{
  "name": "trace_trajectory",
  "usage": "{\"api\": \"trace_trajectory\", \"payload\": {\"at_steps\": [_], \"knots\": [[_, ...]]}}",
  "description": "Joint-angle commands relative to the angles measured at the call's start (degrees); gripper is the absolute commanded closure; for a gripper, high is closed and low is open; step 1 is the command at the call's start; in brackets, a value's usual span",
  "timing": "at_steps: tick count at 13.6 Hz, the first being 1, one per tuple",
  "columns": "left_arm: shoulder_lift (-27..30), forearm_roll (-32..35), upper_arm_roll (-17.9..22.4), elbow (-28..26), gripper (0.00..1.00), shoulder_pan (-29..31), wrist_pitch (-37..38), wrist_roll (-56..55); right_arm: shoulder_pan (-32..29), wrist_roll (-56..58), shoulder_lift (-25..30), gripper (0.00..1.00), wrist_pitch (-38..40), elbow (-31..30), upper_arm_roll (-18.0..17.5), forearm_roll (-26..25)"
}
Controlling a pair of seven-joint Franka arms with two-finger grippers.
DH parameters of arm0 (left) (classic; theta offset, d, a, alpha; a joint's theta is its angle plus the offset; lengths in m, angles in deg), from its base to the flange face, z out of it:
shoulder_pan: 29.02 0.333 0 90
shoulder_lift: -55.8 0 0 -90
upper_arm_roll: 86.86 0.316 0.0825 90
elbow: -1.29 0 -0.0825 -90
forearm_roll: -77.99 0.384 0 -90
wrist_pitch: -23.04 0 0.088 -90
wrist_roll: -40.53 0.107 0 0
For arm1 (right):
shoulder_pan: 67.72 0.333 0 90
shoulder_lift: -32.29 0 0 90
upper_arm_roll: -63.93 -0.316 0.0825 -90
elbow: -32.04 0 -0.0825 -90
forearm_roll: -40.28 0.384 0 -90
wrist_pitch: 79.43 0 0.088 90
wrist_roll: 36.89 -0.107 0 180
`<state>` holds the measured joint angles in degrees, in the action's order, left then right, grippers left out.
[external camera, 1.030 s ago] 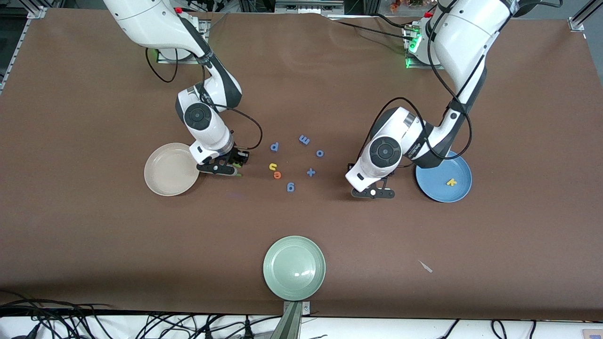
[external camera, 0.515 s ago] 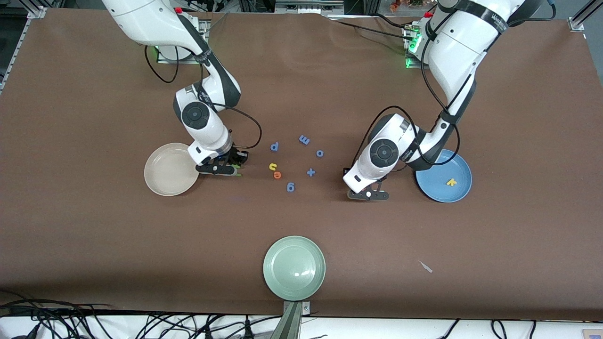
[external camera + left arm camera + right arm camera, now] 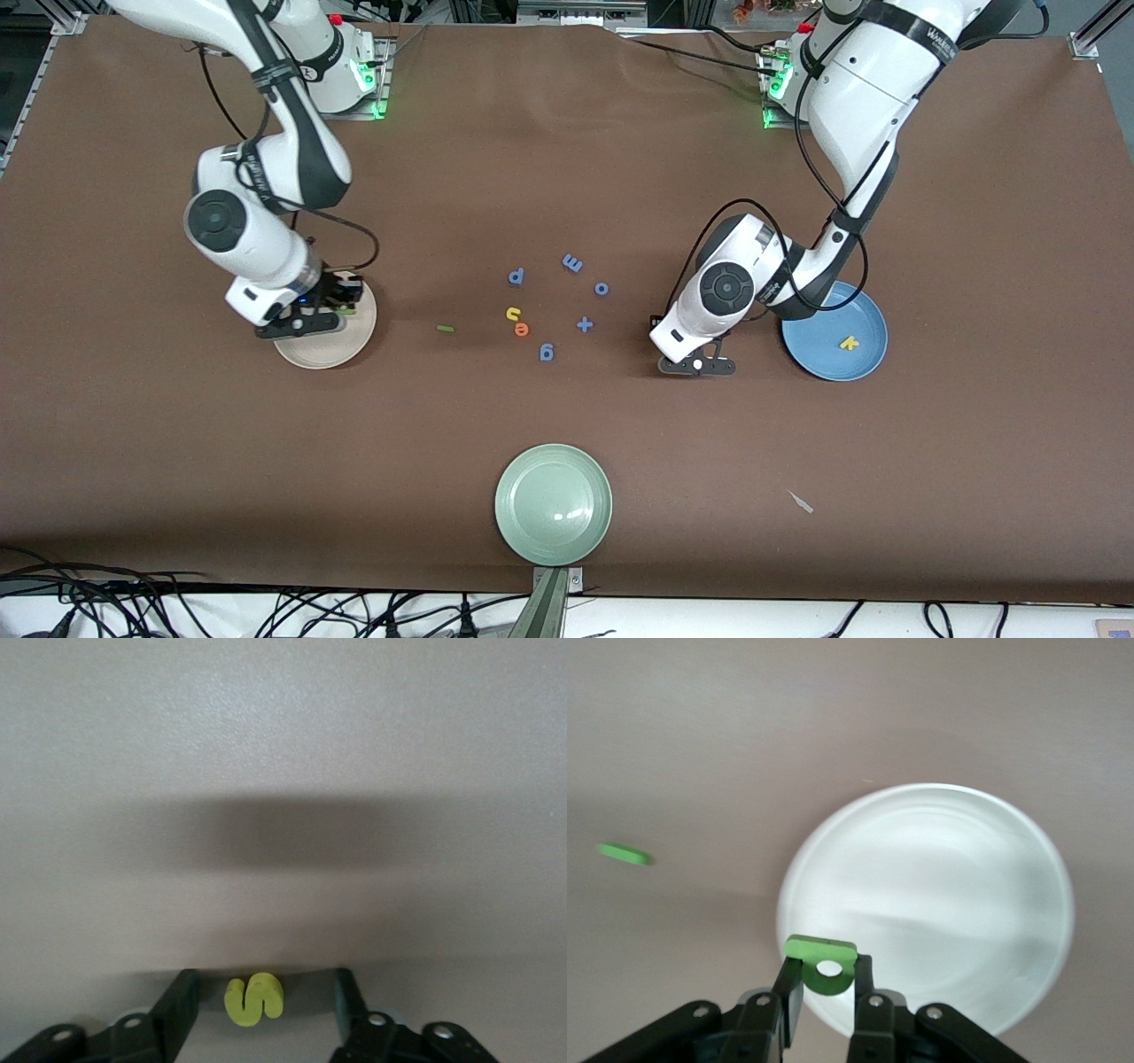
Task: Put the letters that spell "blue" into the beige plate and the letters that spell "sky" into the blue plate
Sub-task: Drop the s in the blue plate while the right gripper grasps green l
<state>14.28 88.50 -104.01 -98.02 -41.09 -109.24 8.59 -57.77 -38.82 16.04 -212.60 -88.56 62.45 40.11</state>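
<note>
My right gripper [image 3: 301, 323] hangs over the beige plate [image 3: 344, 347], shut on the dark-green b [image 3: 824, 964]; in the right wrist view the beige plate [image 3: 948, 877] lies under the b. The light-green l [image 3: 446, 329] lies on the table between that plate and the yellow u [image 3: 513, 313] and orange e [image 3: 522, 330]. My left gripper [image 3: 697, 365] is down at the table beside the blue plate [image 3: 819, 356], which holds the yellow k [image 3: 849, 342]. Its fingers [image 3: 180, 1005] stand open on either side of the yellow s [image 3: 254, 999], with a gap each side.
Blue letters p [image 3: 516, 276], m [image 3: 572, 262], o [image 3: 601, 288], + [image 3: 585, 324] and g [image 3: 547, 353] lie around the u and e. A pale green plate [image 3: 554, 503] sits near the front edge. A small scrap [image 3: 801, 502] lies toward the left arm's end.
My right arm has swung from beside the l to over the beige plate, carrying the b. My left gripper's fingers have drawn closer around the s.
</note>
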Motion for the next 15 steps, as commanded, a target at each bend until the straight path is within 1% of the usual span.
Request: {"api": "trace_trajectory", "payload": {"at_steps": [1,2,3,4,5,7,8,9,11,12,14,15], "knots": [[1.26,1.89,0.01,-1.76,0.71,0.9,0.7,-0.33,-0.81,2.64,-0.71,1.0,-3.22,-2.79,0.16,-0.27],[1.35,1.89,0.01,-1.68,0.85,1.08,1.57,-0.32,-0.81,2.55,-0.98,0.84,-4.63,-3.23,0.08,-0.27],[1.78,1.89,0.01,-1.59,0.95,1.08,2.28,-0.15,-0.72,2.29,-0.9,0.68,-5.08,-3.23,0.08,-0.18],[2.14,1.89,0.01,-1.59,0.96,1.16,2.98,-0.15,-0.64,1.59,-0.72,0.4,-5.08,-2.97,-0.36,-0.18],[2.4,1.89,0.01,-1.5,0.98,1.16,3.77,0.03,-0.63,1.58,-0.63,0.28,-5.0,-2.71,-0.8,-0.09],[3.54,1.89,0.01,-1.06,0.98,2.04,4.48,1.16,-0.55,1.49,-0.37,0.21,-4.82,-2.53,-1.85,0.17],[4.68,1.89,0.01,-0.8,0.97,2.83,6.31,2.21,-0.55,-0.25,-0.28,0.21,-4.82,-2.27,-2.03,0.43],[6.17,1.89,0.01,-0.71,0.97,3.7,7.89,3.1,1.11,-3.92,-0.72,0.21,-4.56,-0.44,-2.73,0.52],[8.37,1.89,-0.08,-0.62,0.97,6.43,10.79,6.25,6.46,-12.52,-4.82,0.21,-4.12,4.74,-2.82,0.52],[9.16,1.8,-0.08,-0.53,0.93,7.48,13.51,8.18,8.14,-15.7,-6.42,0.21,-4.2,6.77,-2.82,0.52],[9.69,1.89,0.18,-0.36,0.95,8.89,20.53,10.3,10.69,-21.59,-10.11,0.2,-4.47,9.93,-2.91,0.61],[10.05,1.89,0.19,-0.44,0.92,10.73,23.26,10.57,12.44,-24.32,-12.65,0.2,-4.82,11.95,-2.91,0.18]]}}
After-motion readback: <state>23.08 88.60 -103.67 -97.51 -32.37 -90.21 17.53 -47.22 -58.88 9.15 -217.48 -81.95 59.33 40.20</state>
